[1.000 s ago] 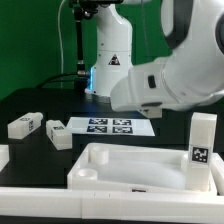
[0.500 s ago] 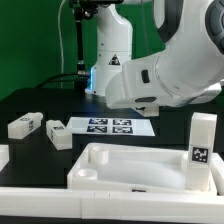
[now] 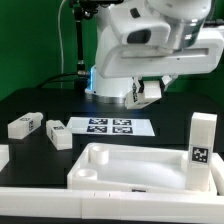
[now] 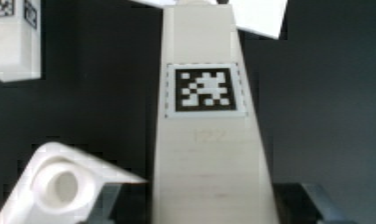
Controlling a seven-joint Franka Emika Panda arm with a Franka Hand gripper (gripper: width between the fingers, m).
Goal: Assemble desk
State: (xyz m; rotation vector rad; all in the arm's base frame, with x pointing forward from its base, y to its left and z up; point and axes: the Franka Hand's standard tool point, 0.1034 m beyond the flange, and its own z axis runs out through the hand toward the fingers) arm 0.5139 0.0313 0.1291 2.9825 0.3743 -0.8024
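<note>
The robot arm (image 3: pixel 150 45) filled the top of the scene, a bulky white mass hanging over the black table. Just behind a long white rail nearest to me lay the desk's tabletop (image 3: pixel 120 152), rim upward, with a round socket showing at its left near corner. It lay well apart from the arm's working end, which hung farther back and higher up.

Beyond the tabletop the marker board (image 3: pixel 108 126) lay flat on the table. At the right, an upright leg (image 3: pixel 203 140) stood by the tabletop's right end with its tag facing me. Two loose legs (image 3: pixel 25 125) (image 3: pixel 58 135) lay on their sides at the left, near each other and just left of the marker board.

The gripper (image 3: pixel 147 92) hung in the air above the far edge of the marker board. From where I stood, only a small pale piece showed between its fingers. The wrist view made it plainer. A held leg (image 4: pixel 206 130) ran lengthwise straight out from the jaws, its tag square to the camera, and the jaws were closed partway onto its sides. A dark fingertip (image 4: pixel 323 204) was visible on each side of it. Below the held leg lay a white piece with a round hole (image 4: pixel 60 185); I couldn't tell which part it was.
</note>
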